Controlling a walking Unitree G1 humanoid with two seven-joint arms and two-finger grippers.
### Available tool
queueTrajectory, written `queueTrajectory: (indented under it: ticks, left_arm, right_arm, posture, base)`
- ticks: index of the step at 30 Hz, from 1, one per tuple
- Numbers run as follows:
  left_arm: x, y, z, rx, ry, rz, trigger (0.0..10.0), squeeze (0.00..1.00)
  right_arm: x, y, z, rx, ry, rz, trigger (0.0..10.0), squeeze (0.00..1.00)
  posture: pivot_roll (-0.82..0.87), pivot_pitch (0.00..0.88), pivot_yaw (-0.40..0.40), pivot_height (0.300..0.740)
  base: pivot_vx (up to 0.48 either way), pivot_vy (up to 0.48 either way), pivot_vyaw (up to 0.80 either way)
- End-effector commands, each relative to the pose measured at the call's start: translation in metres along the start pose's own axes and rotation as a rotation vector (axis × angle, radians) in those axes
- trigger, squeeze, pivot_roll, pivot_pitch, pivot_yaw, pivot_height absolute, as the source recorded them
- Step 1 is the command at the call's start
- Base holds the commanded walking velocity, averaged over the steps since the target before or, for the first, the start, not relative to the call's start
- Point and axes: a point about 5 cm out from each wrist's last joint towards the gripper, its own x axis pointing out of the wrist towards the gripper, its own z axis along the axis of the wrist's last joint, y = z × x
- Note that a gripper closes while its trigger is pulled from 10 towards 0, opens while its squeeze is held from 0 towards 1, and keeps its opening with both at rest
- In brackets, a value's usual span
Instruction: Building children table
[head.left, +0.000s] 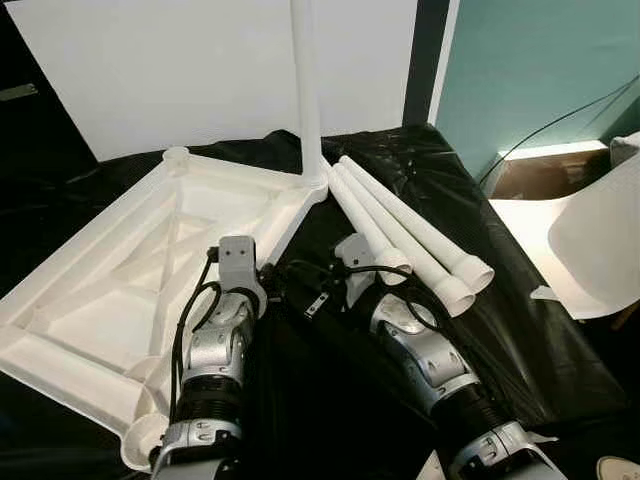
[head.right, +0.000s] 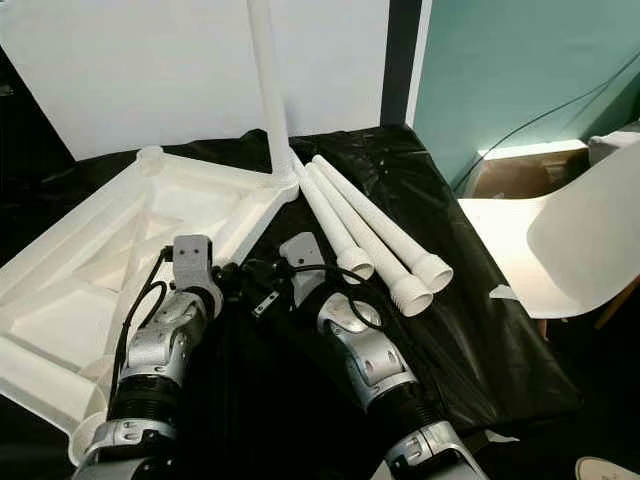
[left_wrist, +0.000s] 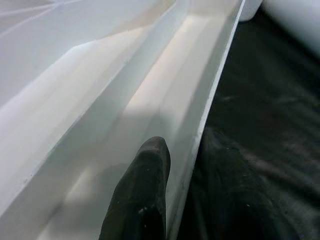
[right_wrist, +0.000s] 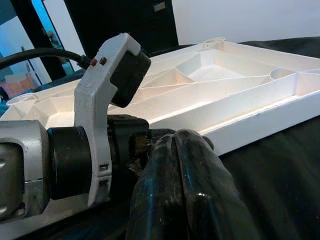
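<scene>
a black sheet covers the work surface, and on it the white table top lies upside down, ribbed underside up, spreading out to the left of and ahead of both grippers. one white leg already stands upright in the far corner socket, ahead of the grippers. three loose legs lie side by side on the sheet just right of and ahead of the right gripper, wide ends nearest the robot. a white chair sits well to the right, off the sheet.

the left gripper is at the table top's near right edge; in the left wrist view one black finger lies inside the channel and the other outside on the sheet, so the jaws straddle the white rim wall, but whether they pinch it cannot be told. the right gripper sits just beside the left wrist, its fingers pressed together with no gap and nothing between them, the tips close against the left arm's wrist housing, low over the sheet
</scene>
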Motion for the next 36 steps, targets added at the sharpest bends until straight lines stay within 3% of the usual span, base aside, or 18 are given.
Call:
queueTrajectory:
  ticks: [1, 6, 7, 9, 10, 12, 13, 15, 16, 17, 18, 21, 23, 25, 27, 28, 34, 36]
  left_arm:
    - [-0.002, 0.016, -0.015, -0.179, 0.028, 0.363, 0.0, 1.0]
    - [0.001, 0.008, -0.013, -0.217, 0.015, 0.303, 0.0, 1.0]
    - [0.003, -0.007, -0.01, -0.192, -0.011, 0.157, 10.0, 1.0]
    - [0.003, -0.007, -0.01, -0.192, -0.011, 0.157, 10.0, 1.0]
    - [0.001, -0.019, -0.005, -0.144, -0.051, 0.019, 10.0, 1.0]
    - [-0.001, -0.028, -0.003, -0.111, -0.077, -0.077, 10.0, 1.0]
    - [-0.01, -0.038, 0.002, -0.051, -0.113, -0.235, 10.0, 1.0]
    - [-0.01, -0.038, 0.002, -0.051, -0.113, -0.235, 10.0, 1.0]
    - [-0.018, -0.044, 0.007, -0.014, -0.14, -0.351, 10.0, 1.0]
    - [-0.018, -0.044, 0.007, -0.014, -0.14, -0.351, 10.0, 1.0]
    - [-0.028, -0.045, 0.016, 0.053, -0.194, -0.441, 10.0, 0.0]
    - [-0.037, -0.03, 0.032, 0.256, -0.242, -0.486, 10.0, 0.0]
    - [-0.036, -0.028, 0.032, 0.277, -0.238, -0.482, 10.0, 0.0]
    - [-0.032, -0.009, 0.024, 0.41, -0.14, -0.396, 10.0, 0.0]
    - [-0.031, -0.002, 0.021, 0.452, -0.102, -0.367, 10.0, 0.0]
    - [-0.033, 0.009, 0.016, 0.468, -0.059, -0.347, 10.0, 0.0]
    - [-0.051, 0.011, 0.02, 0.341, -0.043, -0.446, 10.0, 0.0]
    - [-0.053, 0.013, 0.017, 0.353, -0.019, -0.446, 10.0, 0.0]
  right_arm:
    - [0.0, -0.001, -0.002, 0.004, 0.003, -0.007, 10.0, 0.0]
    - [0.0, -0.001, -0.002, 0.003, 0.004, -0.008, 10.0, 0.0]
    - [0.0, -0.001, -0.001, 0.001, 0.004, -0.012, 10.0, 0.0]
    - [0.0, -0.001, -0.001, 0.001, 0.004, -0.012, 10.0, 0.0]
    - [-0.001, -0.002, -0.002, 0.001, 0.004, -0.017, 10.0, 0.0]
    - [-0.001, -0.002, -0.002, 0.0, 0.004, -0.02, 10.0, 0.0]
    - [-0.001, -0.003, -0.002, -0.001, 0.004, -0.022, 10.0, 0.0]
    - [-0.001, -0.003, -0.002, -0.001, 0.004, -0.022, 10.0, 0.0]
    - [-0.001, -0.003, -0.002, -0.002, 0.005, -0.022, 10.0, 0.0]
    - [-0.001, -0.003, -0.002, -0.002, 0.005, -0.022, 10.0, 0.0]
    - [-0.001, -0.003, -0.002, -0.003, 0.006, -0.019, 10.0, 0.0]
    - [0.0, -0.002, -0.002, -0.005, 0.008, -0.009, 10.0, 0.0]
    - [0.0, -0.002, -0.002, -0.005, 0.008, -0.008, 10.0, 0.0]
    - [0.0, -0.002, -0.002, -0.005, 0.008, -0.005, 10.0, 0.0]
    - [0.001, -0.002, -0.002, -0.005, 0.008, -0.004, 10.0, 0.0]
    - [0.001, -0.002, -0.002, -0.005, 0.008, -0.002, 10.0, 0.0]
    - [0.001, -0.001, -0.003, -0.003, 0.009, 0.0, 10.0, 0.0]
    - [0.001, -0.001, -0.003, -0.003, 0.009, 0.0, 10.0, 0.0]
  posture:
    - [0.11, 0.0, 0.051, 0.74]
    - [0.11, 0.0, 0.052, 0.74]
    - [0.1, 0.0, 0.057, 0.74]
    - [0.1, 0.0, 0.057, 0.74]
    - [0.1, 0.0, 0.057, 0.74]
    - [0.1, 0.0, 0.056, 0.74]
    - [0.1, 0.0, 0.053, 0.74]
    - [0.1, 0.0, 0.053, 0.74]
    - [0.1, 0.0, 0.053, 0.74]
    - [0.1, 0.0, 0.053, 0.74]
    - [0.11, 0.0, 0.052, 0.74]
    - [0.12, 0.0, 0.05, 0.74]
    - [0.12, 0.0, 0.05, 0.74]
    - [0.12, 0.0, 0.047, 0.74]
    - [0.12, 0.0, 0.047, 0.74]
    - [0.12, 0.0, 0.047, 0.74]
    - [0.13, 0.0, 0.046, 0.74]
    - [0.13, 0.0, 0.045, 0.74]
  base:
    - [0.0, 0.0, 0.0]
    - [0.0, 0.0, 0.0]
    - [0.0, 0.0, 0.0]
    - [0.0, 0.0, 0.0]
    - [0.0, 0.0, 0.0]
    - [0.0, 0.0, 0.0]
    - [0.0, 0.0, 0.0]
    - [0.0, 0.0, 0.0]
    - [0.0, 0.0, 0.0]
    - [0.0, 0.0, 0.0]
    - [0.0, 0.0, 0.0]
    - [0.0, 0.0, 0.0]
    - [0.0, 0.0, 0.0]
    - [0.0, 0.0, 0.0]
    - [0.0, 0.0, 0.0]
    - [0.0, 0.0, 0.0]
    - [0.0, 0.0, 0.0]
    - [0.0, 0.0, 0.0]
